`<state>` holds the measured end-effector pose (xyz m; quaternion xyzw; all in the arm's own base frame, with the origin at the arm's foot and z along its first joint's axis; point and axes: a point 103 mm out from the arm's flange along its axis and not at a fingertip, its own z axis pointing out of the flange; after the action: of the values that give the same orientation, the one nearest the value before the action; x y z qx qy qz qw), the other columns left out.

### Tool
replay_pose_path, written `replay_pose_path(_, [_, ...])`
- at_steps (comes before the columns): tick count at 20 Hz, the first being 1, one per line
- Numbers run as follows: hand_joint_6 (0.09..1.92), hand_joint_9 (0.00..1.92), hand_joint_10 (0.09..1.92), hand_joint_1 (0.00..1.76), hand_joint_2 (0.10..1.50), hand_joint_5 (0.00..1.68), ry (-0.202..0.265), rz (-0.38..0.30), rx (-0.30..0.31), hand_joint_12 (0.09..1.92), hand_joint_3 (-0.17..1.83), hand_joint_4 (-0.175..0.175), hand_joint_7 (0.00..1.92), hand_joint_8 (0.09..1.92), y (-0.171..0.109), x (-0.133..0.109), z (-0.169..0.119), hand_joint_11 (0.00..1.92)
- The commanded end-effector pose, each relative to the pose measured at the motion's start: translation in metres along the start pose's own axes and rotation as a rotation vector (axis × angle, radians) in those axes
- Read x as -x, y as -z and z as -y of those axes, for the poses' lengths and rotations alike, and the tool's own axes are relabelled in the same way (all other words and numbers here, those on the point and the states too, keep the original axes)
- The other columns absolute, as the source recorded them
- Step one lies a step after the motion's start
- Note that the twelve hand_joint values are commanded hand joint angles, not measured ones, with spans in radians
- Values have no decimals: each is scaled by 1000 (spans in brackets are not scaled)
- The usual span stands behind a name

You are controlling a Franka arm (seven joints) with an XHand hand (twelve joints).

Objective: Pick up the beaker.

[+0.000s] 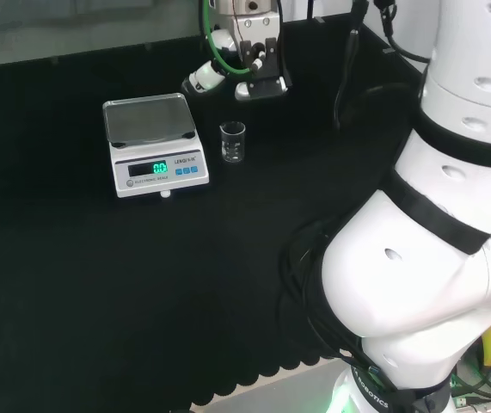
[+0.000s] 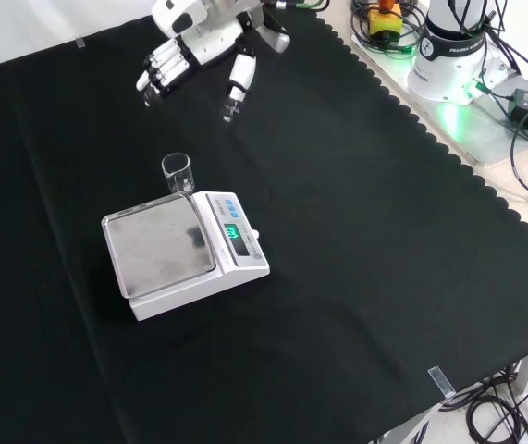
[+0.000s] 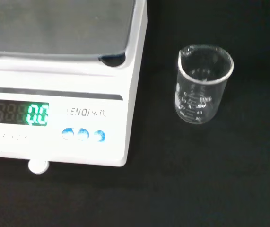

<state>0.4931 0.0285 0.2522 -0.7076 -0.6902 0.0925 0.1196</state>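
A small clear glass beaker (image 1: 233,142) stands upright on the black cloth, just right of the scale in the head view. In the front view the beaker (image 2: 178,174) sits right behind the scale, and in the wrist view the beaker (image 3: 202,85) looks empty. My hand (image 2: 194,51) hangs above the cloth, well behind the beaker in the front view, with its fingers (image 2: 159,72) straight and spread and nothing in it. In the head view the hand (image 1: 245,73) is beyond the beaker.
A white digital scale (image 1: 152,144) with a steel pan and a lit green display stands beside the beaker; the scale (image 2: 180,252) sits left of the cloth's middle in the front view. The cloth's scalloped edge (image 2: 448,162) runs along the right, with cables and the arm's base (image 2: 453,51) past it.
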Motion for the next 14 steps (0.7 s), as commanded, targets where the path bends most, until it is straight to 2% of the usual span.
replay_pose_path(1, [87, 0, 312, 463, 980, 187, -21, 18, -23, 1444, -83, -109, 0, 87, -18, 9, -25, 0])
replay_pose_path(6, [87, 0, 377, 471, 983, 193, -28, 8, -46, 1361, -82, -111, 13, 87, -30, 17, -42, 0])
replay_pose_path(14, [87, 0, 427, 484, 988, 199, -46, 25, -105, 1382, -79, -111, 36, 87, -53, 36, -67, 0])
